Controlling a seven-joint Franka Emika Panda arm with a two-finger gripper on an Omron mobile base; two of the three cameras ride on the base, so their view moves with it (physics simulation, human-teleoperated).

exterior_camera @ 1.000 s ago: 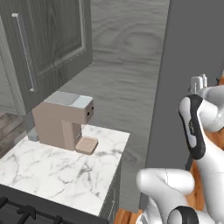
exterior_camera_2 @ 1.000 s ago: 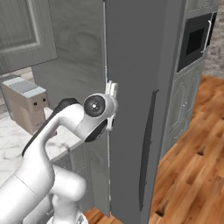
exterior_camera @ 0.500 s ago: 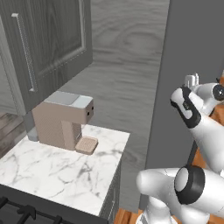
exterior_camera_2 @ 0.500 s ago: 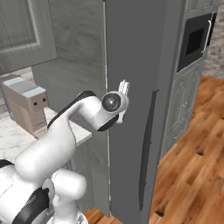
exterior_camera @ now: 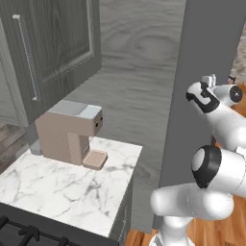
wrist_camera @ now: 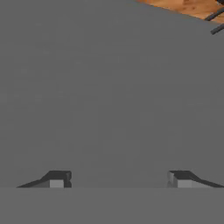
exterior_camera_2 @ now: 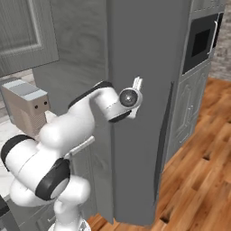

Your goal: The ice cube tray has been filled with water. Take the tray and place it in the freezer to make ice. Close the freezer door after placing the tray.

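Note:
The freezer [exterior_camera_2: 144, 40] is the tall dark grey block in front of me, and its plain face [wrist_camera: 109, 87] takes up the hand view. The freezer door [exterior_camera_2: 180, 135] carries a slim black vertical handle [exterior_camera_2: 161, 140]. My gripper [exterior_camera_2: 137, 84] [exterior_camera: 209, 79] is pressed close to the upper front of the freezer, left of the handle. Its fingertips [wrist_camera: 57, 179] stand well apart with nothing between them, so it is open. The ice cube tray and its water are out of view.
A beige coffee machine [exterior_camera: 69, 132] [exterior_camera_2: 27, 106] stands on the marble counter [exterior_camera: 62, 187] left of the freezer. A wood-grain cabinet door [exterior_camera: 57, 43] hangs above it. A built-in oven [exterior_camera_2: 203, 40] sits to the right, over the wooden floor [exterior_camera_2: 198, 180].
The arm has stretched forward and the gripper has slid rightward across the freezer's front, towards the handle. The fingers have drawn slightly closer together.

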